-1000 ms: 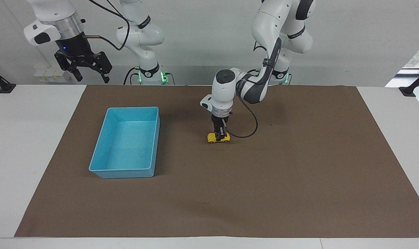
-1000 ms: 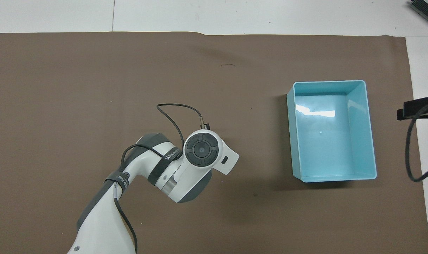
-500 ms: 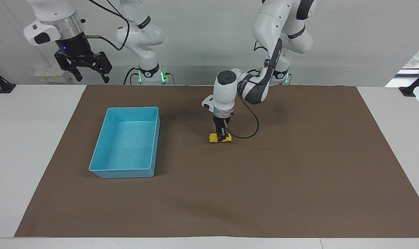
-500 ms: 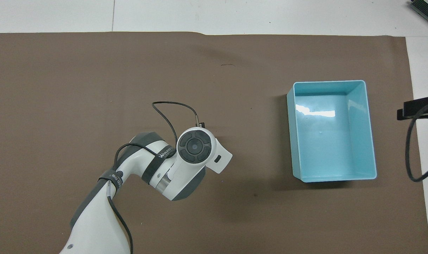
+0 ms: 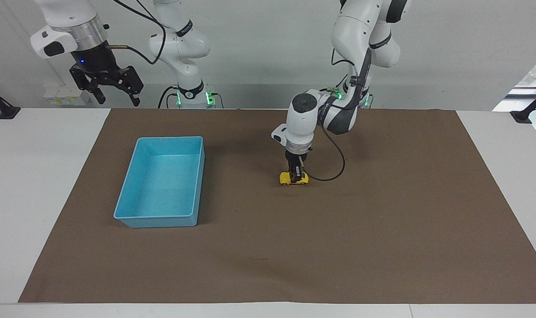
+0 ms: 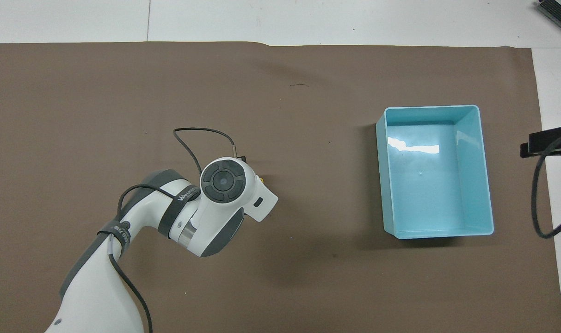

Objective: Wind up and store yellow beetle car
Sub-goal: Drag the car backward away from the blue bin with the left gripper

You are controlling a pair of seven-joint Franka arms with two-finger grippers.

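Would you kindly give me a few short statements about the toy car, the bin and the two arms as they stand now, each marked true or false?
1. The yellow beetle car sits on the brown mat, not in the blue bin. True.
2. The left pincer is down on the car. True.
3. The blue bin holds a second toy. False: nothing shows inside it.
4. The right pincer hangs directly over the car. False: it waits raised at the right arm's end of the table, its fingers spread.
5. The car lies toward the left arm's end from the bin. True.
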